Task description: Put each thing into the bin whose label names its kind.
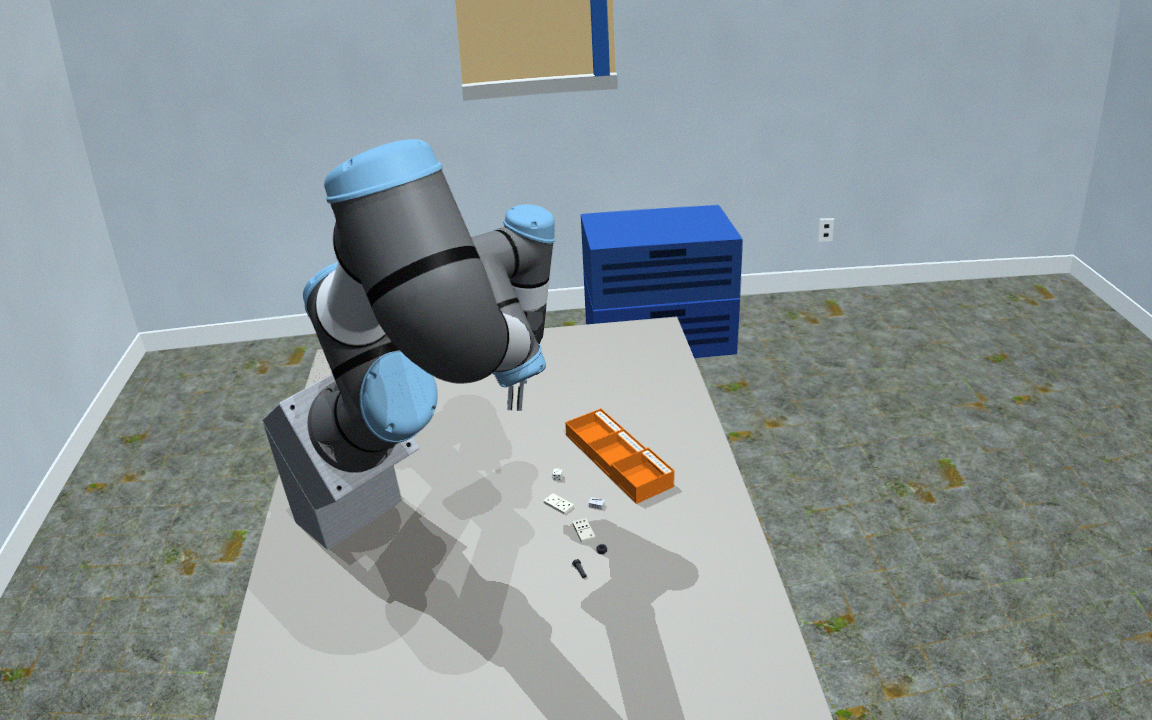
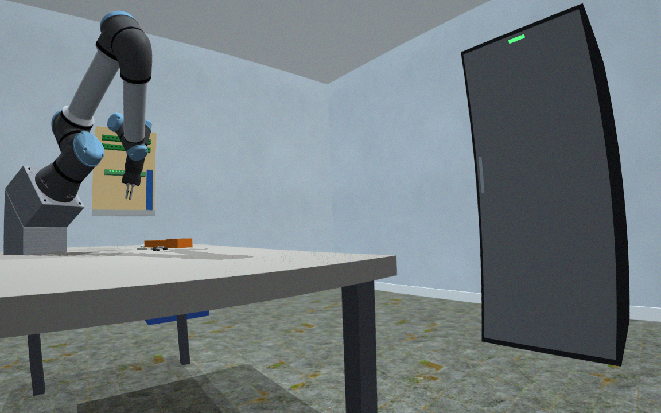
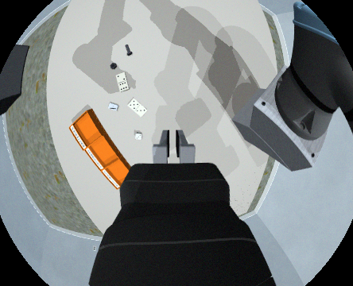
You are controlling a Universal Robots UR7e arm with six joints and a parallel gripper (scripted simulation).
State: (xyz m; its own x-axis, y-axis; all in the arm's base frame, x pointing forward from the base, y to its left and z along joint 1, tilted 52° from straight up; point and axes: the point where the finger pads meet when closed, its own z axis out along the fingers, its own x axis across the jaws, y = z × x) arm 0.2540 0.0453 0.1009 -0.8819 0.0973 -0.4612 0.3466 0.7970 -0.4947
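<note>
From here I'm seeing my claw (image 1: 516, 396) (image 2: 129, 191) (image 3: 172, 138) hovering high over the desk (image 2: 271, 267) (image 3: 145, 159), its fingers standing slightly apart with nothing between them. The die (image 1: 557, 474) (image 3: 138, 136), two dominoes, a bolt (image 1: 579, 568) (image 3: 128, 50) and other small pieces are lying near the orange bins (image 1: 654, 486) (image 2: 178, 242) (image 3: 103, 150).

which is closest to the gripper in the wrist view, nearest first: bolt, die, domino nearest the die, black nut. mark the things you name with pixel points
1. Die (image 1: 557, 474) (image 3: 138, 136): just left of the fingertips in that picture
2. Domino nearest the die (image 1: 558, 503) (image 3: 137, 107): above the die
3. Black nut (image 1: 601, 548) (image 3: 113, 66) and bolt (image 1: 579, 568) (image 3: 128, 50): top left, too close to call
</note>
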